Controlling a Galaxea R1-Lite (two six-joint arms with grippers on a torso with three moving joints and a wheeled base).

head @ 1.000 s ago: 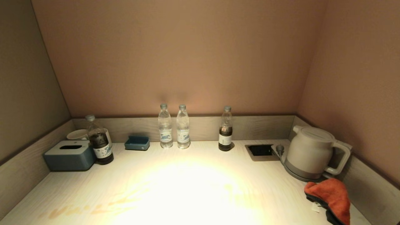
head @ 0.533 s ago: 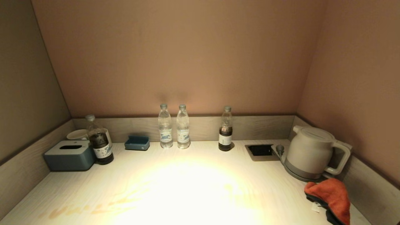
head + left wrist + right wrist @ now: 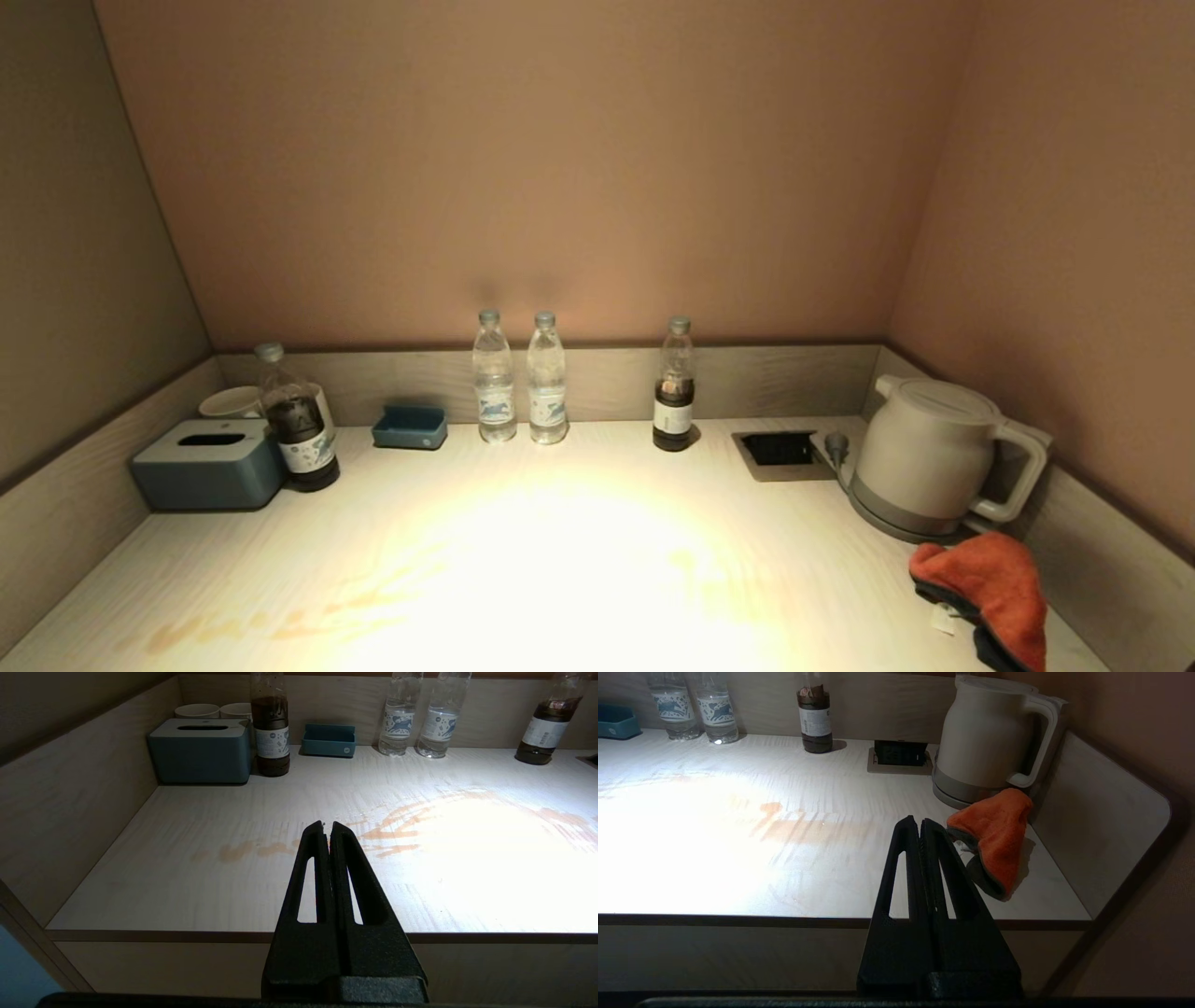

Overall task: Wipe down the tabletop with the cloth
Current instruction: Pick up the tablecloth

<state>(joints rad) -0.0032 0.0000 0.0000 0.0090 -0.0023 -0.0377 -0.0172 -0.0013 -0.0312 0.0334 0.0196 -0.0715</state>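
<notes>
Nothing has changed since a second ago: cloth (image 3: 985, 590) lies untouched at four o'clock; both grippers (image 3: 327, 828) (image 3: 915, 823) are kept clenched, empty.

Clear water bottles (image 3: 520, 381): two
Dark-liquid bottles (image 3: 674, 387): two
Cups (image 3: 219, 710): two, behind the tissue box (image 3: 207, 464)
Kettle (image 3: 924, 457): one
Cloth (image 3: 990, 588): one
Blue tray (image 3: 410, 427): one
Grippers: two

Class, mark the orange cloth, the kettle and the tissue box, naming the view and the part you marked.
orange cloth (image 3: 999, 826): right wrist view, on its upper orange fold.
kettle (image 3: 920, 453): head view, on the middle of its body.
tissue box (image 3: 201, 751): left wrist view, on its front face.
</notes>
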